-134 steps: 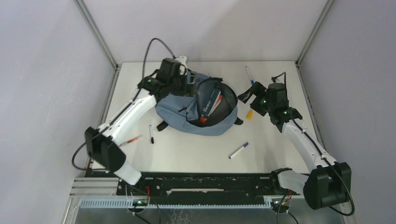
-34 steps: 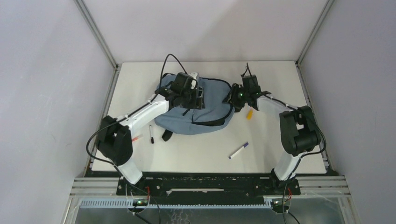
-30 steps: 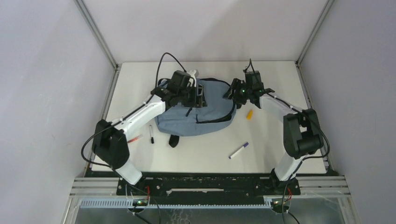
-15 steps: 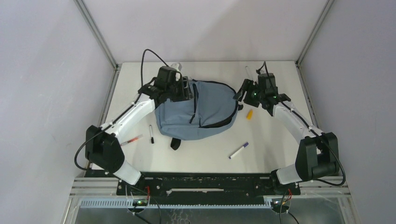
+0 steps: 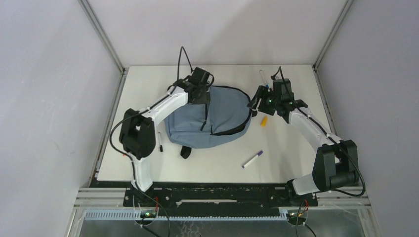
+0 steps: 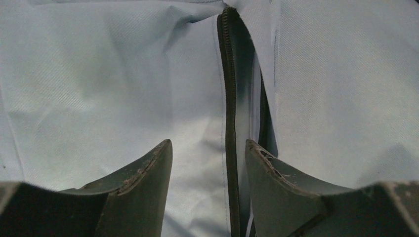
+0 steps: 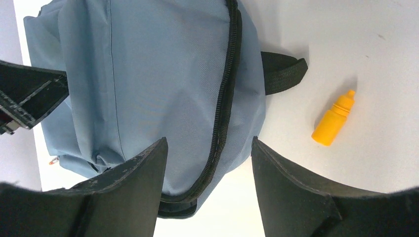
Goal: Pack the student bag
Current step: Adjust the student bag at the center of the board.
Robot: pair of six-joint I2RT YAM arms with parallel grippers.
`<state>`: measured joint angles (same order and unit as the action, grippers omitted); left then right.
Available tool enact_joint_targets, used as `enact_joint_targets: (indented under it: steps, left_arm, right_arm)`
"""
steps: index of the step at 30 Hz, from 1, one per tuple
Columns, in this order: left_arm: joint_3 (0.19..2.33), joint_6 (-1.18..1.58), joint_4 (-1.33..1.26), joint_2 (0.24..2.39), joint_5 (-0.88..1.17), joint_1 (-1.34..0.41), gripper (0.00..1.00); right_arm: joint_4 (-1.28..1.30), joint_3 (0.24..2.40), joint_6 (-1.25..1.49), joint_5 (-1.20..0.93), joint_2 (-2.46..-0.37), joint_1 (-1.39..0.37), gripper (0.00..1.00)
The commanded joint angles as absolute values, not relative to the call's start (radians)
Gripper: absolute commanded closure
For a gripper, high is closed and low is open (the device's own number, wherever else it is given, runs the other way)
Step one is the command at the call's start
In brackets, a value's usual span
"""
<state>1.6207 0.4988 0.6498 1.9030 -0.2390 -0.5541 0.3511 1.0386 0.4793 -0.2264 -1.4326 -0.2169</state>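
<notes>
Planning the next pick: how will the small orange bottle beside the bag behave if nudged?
The orange bottle lies on its side on the table and looks round, so it will probably roll. Small and hard-looking, it is likely light and may skid.

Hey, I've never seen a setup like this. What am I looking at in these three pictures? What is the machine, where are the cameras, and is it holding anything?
You are looking at two white robot arms bolted to the near edge of a table. The wide picture comes from a fixed camera above and behind them. The other two come from a camera on each wrist, so the dark wedges at the bottom are that arm's own fingers.

A grey-blue backpack lies on the table. Near it are a small orange bottle, a purple-capped marker and a black-capped marker.

The left end effector is over the bag's black zipper. The right end effector is at the bag's edge by the bottle. Both are open and hold nothing.
</notes>
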Motion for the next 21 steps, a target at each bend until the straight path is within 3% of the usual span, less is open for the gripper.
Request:
enact_joint_targets:
  steps: [1, 7, 17, 21]
  left_arm:
    - [1.744, 0.491, 0.71, 1.982, -0.304, -0.578, 0.39]
    - [1.784, 0.499, 0.774, 2.077, -0.34, -0.589, 0.45]
    - [1.783, 0.448, 0.786, 2.041, -0.386, -0.588, 0.96]
    - [1.82, 0.418, 0.828, 2.002, -0.393, -0.583, 1.0]
  right_arm:
    - [0.35, 1.045, 0.475, -0.229, -1.405, -0.21, 0.3]
    - [0.345, 1.045, 0.479, -0.233, -1.408, -0.209, 0.3]
    - [0.351, 1.045, 0.486, -0.244, -1.408, -0.172, 0.3]
    - [0.356, 1.034, 0.48, -0.239, -1.383, -0.141, 0.3]
